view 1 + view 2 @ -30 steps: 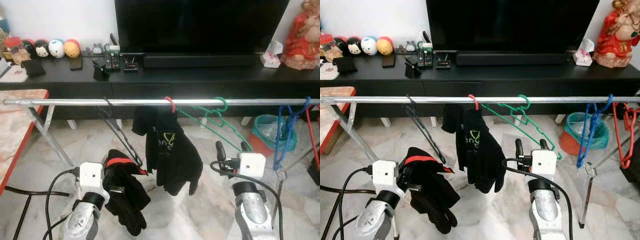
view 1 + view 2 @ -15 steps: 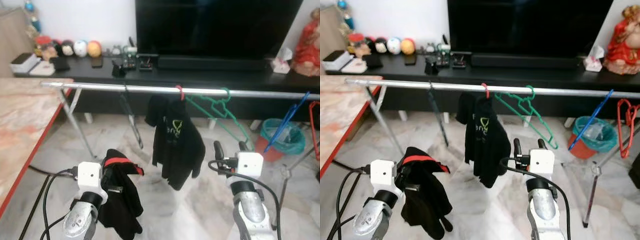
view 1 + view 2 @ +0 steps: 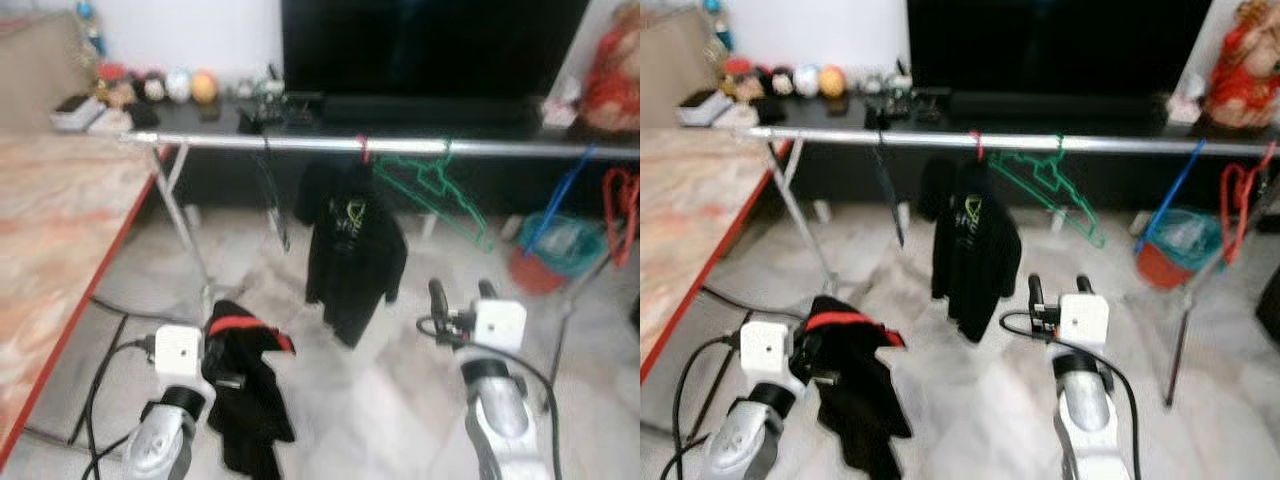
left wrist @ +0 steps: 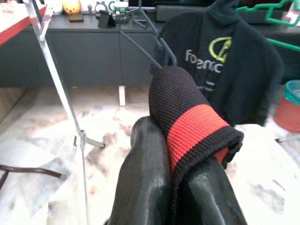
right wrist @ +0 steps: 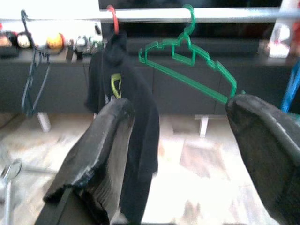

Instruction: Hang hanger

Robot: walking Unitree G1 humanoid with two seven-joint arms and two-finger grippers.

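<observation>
My left gripper point(image 3: 220, 345) is low at the left, shut on a black garment point(image 3: 248, 400) with a red band point(image 4: 194, 126) at its cuff; the cloth hangs limp below it. My right gripper point(image 3: 461, 292) is at the same height on the right, open and holding nothing. Ahead, apart from both grippers, runs a silver rail point(image 3: 480, 147). On it hang an empty black hanger point(image 3: 272, 190), a red hanger carrying a black shirt point(image 3: 352, 240), and an empty green hanger point(image 5: 187, 56).
A marble-topped table with a red edge point(image 3: 60, 250) fills the left. A blue hanger point(image 3: 558, 195) and a red hanger point(image 3: 620, 200) hang at the rail's right end, above a teal bin point(image 3: 565, 240). Behind stand a black TV bench point(image 3: 200, 120) and a TV.
The whole view has shifted and blurred: the rail now looks farther off and more of the table shows. Both grippers keep their pose, the left still on the garment.
</observation>
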